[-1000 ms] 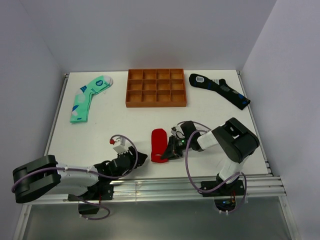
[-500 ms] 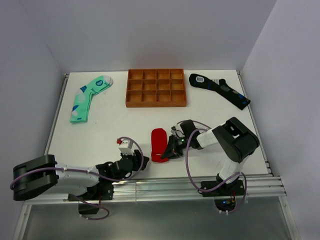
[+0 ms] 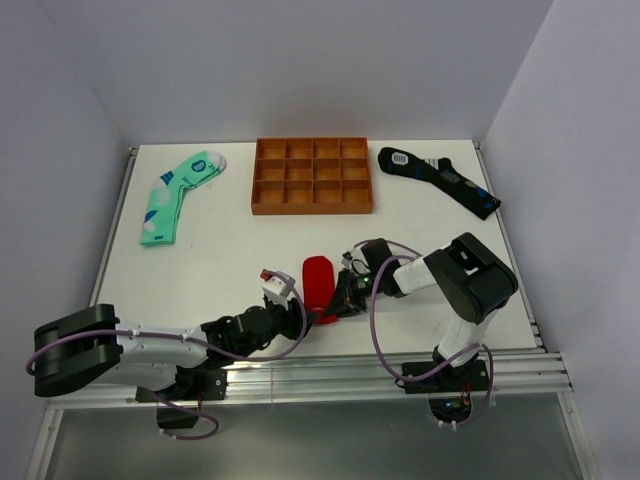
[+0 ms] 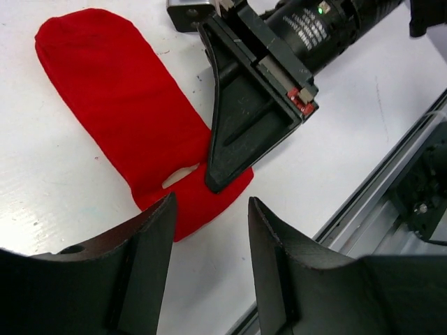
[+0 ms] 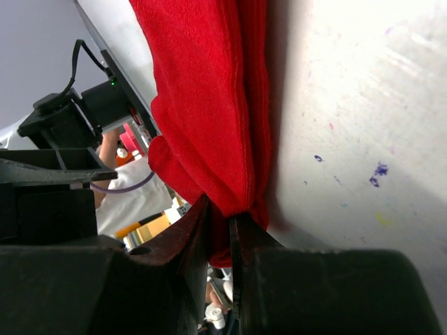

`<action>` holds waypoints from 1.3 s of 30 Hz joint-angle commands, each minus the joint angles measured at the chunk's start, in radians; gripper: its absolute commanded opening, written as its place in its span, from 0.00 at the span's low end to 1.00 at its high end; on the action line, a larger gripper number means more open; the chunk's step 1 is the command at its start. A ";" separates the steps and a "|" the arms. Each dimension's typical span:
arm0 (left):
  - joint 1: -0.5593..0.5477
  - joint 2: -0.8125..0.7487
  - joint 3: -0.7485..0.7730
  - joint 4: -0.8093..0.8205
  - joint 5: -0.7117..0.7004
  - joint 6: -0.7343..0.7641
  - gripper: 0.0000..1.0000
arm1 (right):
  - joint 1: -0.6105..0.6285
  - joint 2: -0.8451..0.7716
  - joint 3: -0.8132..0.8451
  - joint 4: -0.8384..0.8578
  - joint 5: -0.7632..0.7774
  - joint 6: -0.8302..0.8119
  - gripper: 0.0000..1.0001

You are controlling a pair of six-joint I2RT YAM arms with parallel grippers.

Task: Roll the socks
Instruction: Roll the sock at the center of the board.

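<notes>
So the big change in the last second was the left arm. It had been sitting low just left of the red sock, and it swung across along the near edge until the left gripper point(image 4: 211, 206) ended up right over the near end of the red sock point(image 4: 119, 105). Its fingers were about half open with nothing between them yet, straddling the tip of the cloth from just above. The right gripper point(image 5: 218, 216) hadn't budged that whole time. It was pinched tight on the sock's right edge down near that same end, and the wrist view showed the fabric bunched in the narrow slit between its fingers. The sock itself lay flat and unrolled, just right of the middle of the near edge, toe pointing to the far edge. We reckoned this meant both arms were finally in place to start the roll, one pinning and one turning the end over, but no roll had begun. The green sock point(image 3: 175, 195) by the left edge and the dark sock point(image 3: 440, 178) in the far-right corner lay untouched, with the tray point(image 3: 311, 209) at the far edge between them.
</notes>
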State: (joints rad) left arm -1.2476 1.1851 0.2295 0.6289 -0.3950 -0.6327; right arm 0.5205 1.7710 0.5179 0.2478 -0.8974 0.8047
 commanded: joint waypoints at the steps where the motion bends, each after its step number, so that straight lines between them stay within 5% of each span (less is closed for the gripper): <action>1: -0.009 0.016 0.021 0.055 0.027 0.093 0.51 | -0.028 0.111 -0.047 -0.333 0.181 0.064 0.00; 8: -0.009 0.021 -0.033 0.164 -0.024 0.203 0.55 | -0.036 0.102 0.091 -0.557 0.221 -0.039 0.00; 12: -0.009 0.021 -0.120 0.362 -0.039 0.267 0.55 | -0.039 0.116 0.146 -0.657 0.239 -0.082 0.00; 15: -0.009 0.102 -0.140 0.501 -0.022 0.315 0.52 | -0.039 0.127 0.162 -0.706 0.252 -0.105 0.00; 16: -0.009 0.131 -0.140 0.538 -0.024 0.332 0.60 | -0.040 0.127 0.159 -0.717 0.255 -0.107 0.00; 24: -0.047 0.418 -0.220 1.040 -0.065 0.429 0.63 | -0.040 0.122 0.157 -0.728 0.259 -0.110 0.00; 32: -0.142 0.462 -0.179 1.055 -0.200 0.551 0.64 | -0.043 0.127 0.157 -0.731 0.258 -0.130 0.00; 39: -0.253 0.620 -0.134 1.233 -0.338 0.740 0.69 | -0.046 0.136 0.156 -0.722 0.249 -0.134 0.00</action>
State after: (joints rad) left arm -1.4715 1.7592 0.0986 1.3705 -0.6670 0.0090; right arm 0.4946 1.8088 0.7464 -0.2157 -0.8547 0.6025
